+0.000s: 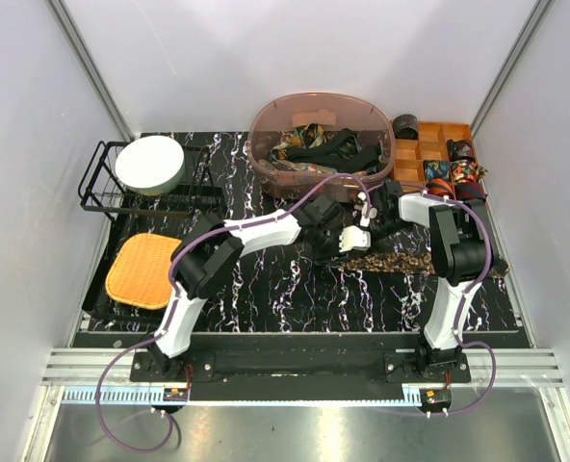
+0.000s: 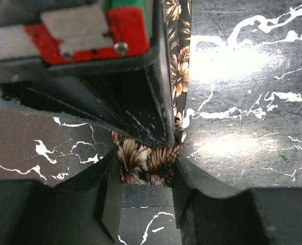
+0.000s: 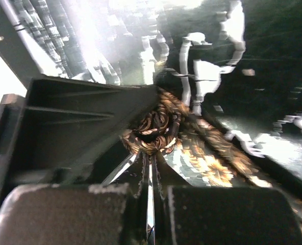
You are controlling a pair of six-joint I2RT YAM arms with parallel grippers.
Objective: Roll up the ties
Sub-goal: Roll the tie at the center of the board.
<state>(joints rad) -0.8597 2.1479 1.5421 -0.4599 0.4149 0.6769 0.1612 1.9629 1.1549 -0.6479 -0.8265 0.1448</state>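
The left gripper (image 2: 147, 178) clamps the rolled end of the tie (image 2: 150, 155), with a finger (image 2: 107, 196) pressed on each side of the brown floral coil. The right gripper (image 3: 149, 164) is fully closed, its tips at the coil's 6 o'clock in its own view (whether they pinch any cloth I cannot tell). Seen from the left wrist, one right finger (image 2: 135, 102) comes in from 11 o'clock and meets the top of the coil. The unrolled length of the tie lies flat on the table (image 1: 295, 289) and runs from the coil toward 3 o'clock in the top view. Farther out, a bin (image 1: 258, 144) of loose ties (image 1: 328, 146) sits at 12 o'clock. A tray (image 1: 407, 151) with rolled ties (image 1: 455, 173) is at 1 o'clock, a rack (image 1: 94, 183) holding a bowl (image 1: 150, 164) at 10 o'clock, and an orange pad (image 1: 142, 269) at 9 o'clock.
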